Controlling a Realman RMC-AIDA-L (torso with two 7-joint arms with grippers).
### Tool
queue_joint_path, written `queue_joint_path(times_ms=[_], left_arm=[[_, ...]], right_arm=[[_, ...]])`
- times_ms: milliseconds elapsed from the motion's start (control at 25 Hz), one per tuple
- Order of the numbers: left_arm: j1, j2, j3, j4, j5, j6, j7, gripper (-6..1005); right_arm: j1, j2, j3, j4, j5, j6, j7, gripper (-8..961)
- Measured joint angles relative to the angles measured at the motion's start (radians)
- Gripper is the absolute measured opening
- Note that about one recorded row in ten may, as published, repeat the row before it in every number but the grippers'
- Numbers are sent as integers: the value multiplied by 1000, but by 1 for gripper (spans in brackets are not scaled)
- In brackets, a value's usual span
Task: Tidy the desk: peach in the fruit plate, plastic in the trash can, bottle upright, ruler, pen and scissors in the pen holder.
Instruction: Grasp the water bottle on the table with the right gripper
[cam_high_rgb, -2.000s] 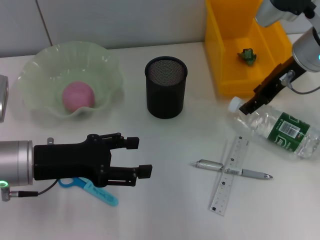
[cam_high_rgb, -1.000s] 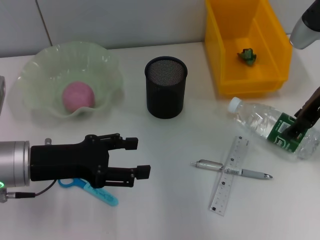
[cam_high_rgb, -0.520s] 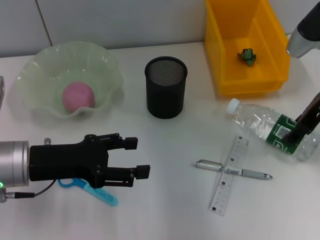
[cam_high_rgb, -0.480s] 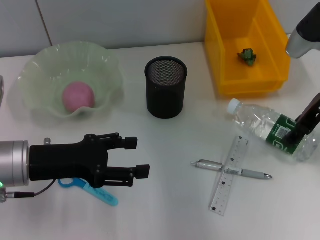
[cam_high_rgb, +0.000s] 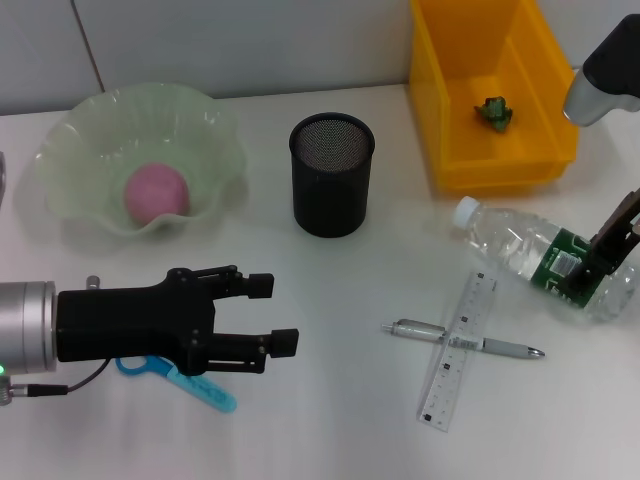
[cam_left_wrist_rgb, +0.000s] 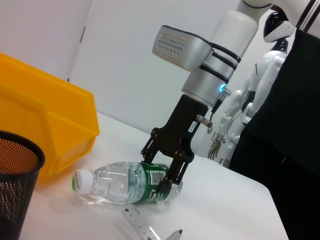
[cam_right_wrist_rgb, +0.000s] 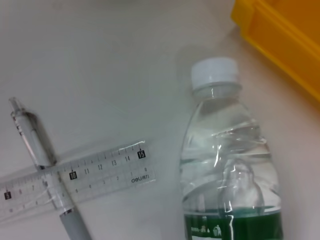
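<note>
On the white desk, the fruit plate is already cradling the peach, while the bottle is lying on its side in front of the yellow trash can, cap pointing toward the pen holder. The right gripper is straddling the bottle's green label, fingers spread to either side, not yet clamped. The thin, part-filled plastic looks light, slick and easily dented; the label band is probably the firmest hold. The left gripper is hovering open above the scissors.
</note>
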Motion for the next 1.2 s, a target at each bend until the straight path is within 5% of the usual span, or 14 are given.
queue_joint_path(times_ms=[1200], left_arm=[[-1,-5,-1,0,0,0,-1,864]], right_arm=[[-8,19,-21,40,2,39,-10,730]])
